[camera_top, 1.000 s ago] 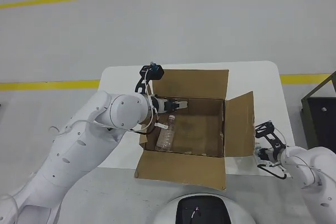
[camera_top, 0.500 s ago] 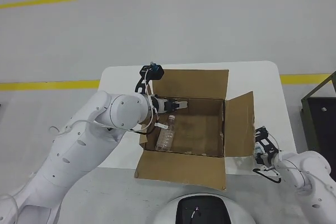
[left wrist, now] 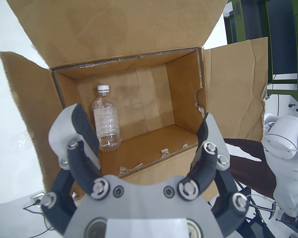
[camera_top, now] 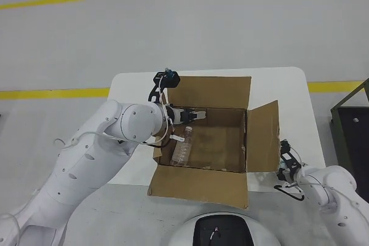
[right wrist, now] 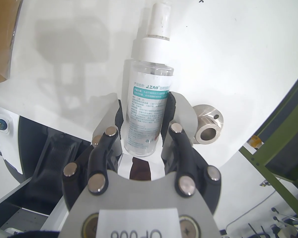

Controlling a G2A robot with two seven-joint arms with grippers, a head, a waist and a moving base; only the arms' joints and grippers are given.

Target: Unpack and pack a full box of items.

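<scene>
Grey floor with a yellow line surrounds the white surface (camera_top: 283, 80), where a cardboard box (camera_top: 261, 138) stands with all four flaps folded out. One clear water bottle (camera_top: 182, 147) lies on its side on the box floor, close along the left wall, and the rest of the floor is bare cardboard.

The left gripper (camera_top: 197, 114) hangs over the box's left rim with its fingers spread wide and nothing between them. The right gripper (right wrist: 146, 102) is on the surface just beside the right flap. Its pads are closing around the lower body of a small spray bottle (right wrist: 149, 75), whose nozzle points away from the wrist.

My reading is that the spray bottle is the item about to be gripped, either being set out or about to go in. The pictures do not settle which. If it is going in, the next move calls for a lift high enough to clear the right flap. After that comes a descent onto the free floor, away from the water bottle.

From above, the spray bottle is too small to make out. The right wrist view shows it clearly, along with a metal collar (right wrist: 208, 127) lying just beside the gripper. I cannot tell whether the bottle touches the surface. The left wrist view adds the torn inner edge of the box and the water bottle's white cap (left wrist: 103, 88).
</scene>
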